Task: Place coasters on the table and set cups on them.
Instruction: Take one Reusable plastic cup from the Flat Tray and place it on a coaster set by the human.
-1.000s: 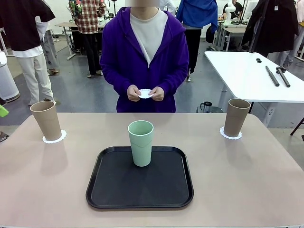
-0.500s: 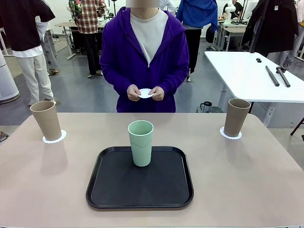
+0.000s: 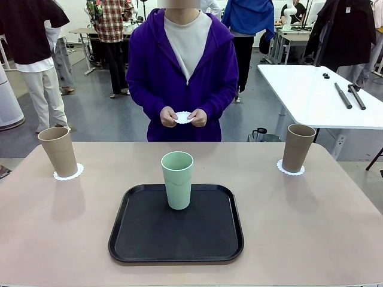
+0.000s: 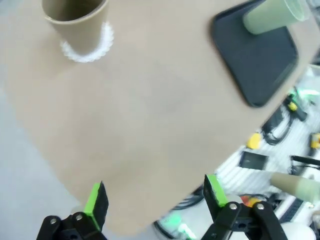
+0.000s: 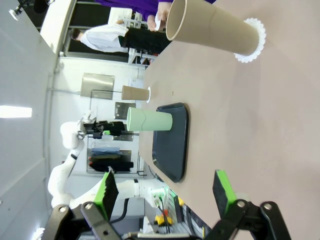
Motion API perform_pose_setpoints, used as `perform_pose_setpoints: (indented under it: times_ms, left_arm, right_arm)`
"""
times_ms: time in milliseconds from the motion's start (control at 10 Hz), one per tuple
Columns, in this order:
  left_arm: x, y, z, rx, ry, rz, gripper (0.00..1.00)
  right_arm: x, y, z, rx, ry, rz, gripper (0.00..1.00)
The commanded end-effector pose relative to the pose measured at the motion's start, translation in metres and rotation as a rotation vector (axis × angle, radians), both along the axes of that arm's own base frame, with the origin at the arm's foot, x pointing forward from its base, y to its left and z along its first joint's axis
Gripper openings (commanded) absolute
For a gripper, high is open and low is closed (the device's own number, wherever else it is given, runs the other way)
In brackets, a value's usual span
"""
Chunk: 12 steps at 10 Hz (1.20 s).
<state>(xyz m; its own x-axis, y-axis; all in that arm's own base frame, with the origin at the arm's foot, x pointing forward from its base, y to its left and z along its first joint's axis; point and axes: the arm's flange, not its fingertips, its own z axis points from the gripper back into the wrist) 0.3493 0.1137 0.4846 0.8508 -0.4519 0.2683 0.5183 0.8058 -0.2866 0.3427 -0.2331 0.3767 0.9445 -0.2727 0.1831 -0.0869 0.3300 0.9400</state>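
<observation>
Centrally black tray on beige table; white table behind.

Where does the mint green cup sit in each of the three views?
Front view: green cup at centre, on the black tray, toward its far edge.
Left wrist view: cup top right, on the tray.
Right wrist view: cup left of centre, appearing sideways, on the tray.
Shared landmark: the black tray.

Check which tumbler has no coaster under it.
The mint green tapered tumbler, standing on the black tray; both tan tumblers sit on white lacy doilies.
</observation>
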Motion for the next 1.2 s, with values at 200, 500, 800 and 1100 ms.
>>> perform_pose_setpoints:
  times_ms: [200, 500, 800, 1100]
  left_arm:
    - [0.002, 0.078, -0.011, -0.501, 0.179, -0.045, 1.0]
    - [-0.012, 0.109, -0.051, -0.696, 0.066, 0.085, 1.0]
    - [-0.033, 0.141, -0.074, -0.801, 0.061, 0.225, 1.0]
    - [-0.053, 0.166, -0.092, -0.894, 0.039, 0.37, 1.0]
  right_arm:
    - [-0.001, 0.0, 0.0, 0.004, -0.003, -0.002, 1.0]
    - [-0.001, 0.0, 0.0, 0.004, -0.003, -0.002, 1.0]
    - [-0.001, 0.0, 0.0, 0.004, -0.003, -0.002, 1.0]
    - [-0.001, 0.0, 0.0, 0.004, -0.003, -0.002, 1.0]
